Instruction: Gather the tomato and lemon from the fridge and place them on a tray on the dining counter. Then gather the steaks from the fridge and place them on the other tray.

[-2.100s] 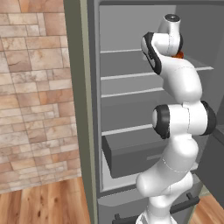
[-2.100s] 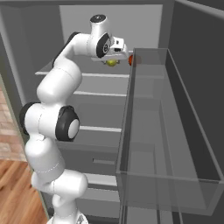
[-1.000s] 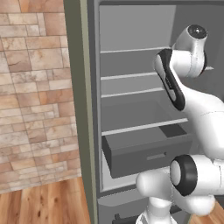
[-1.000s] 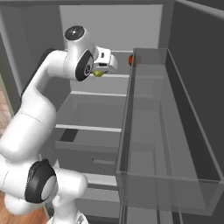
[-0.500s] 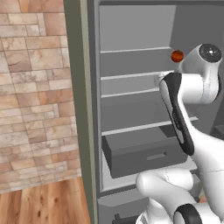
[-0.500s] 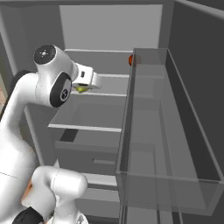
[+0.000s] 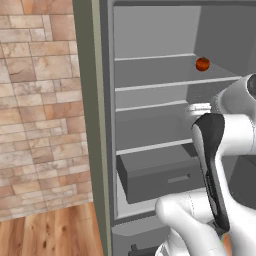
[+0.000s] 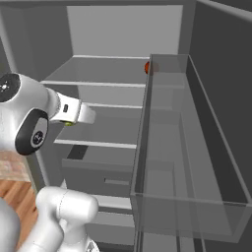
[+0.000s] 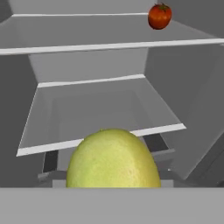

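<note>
The task looks barely begun: the fridge point(image 7: 150, 130) stands open, and left of its see-through door bin point(image 8: 184, 147) the hand point(image 8: 81, 114) is closed on the lemon point(image 9: 113, 159), which sits close against the hand camera and peeps yellow-green under the wrist, out in front of the middle shelves. To the right of the lemon and higher, the tomato point(image 9: 159, 16) rests on the fridge's upper shelf point(image 9: 109, 30) near its right wall. By my reading the lemon has yet to go to a tray on the worktop, then the tomato, then the steaks.
</note>
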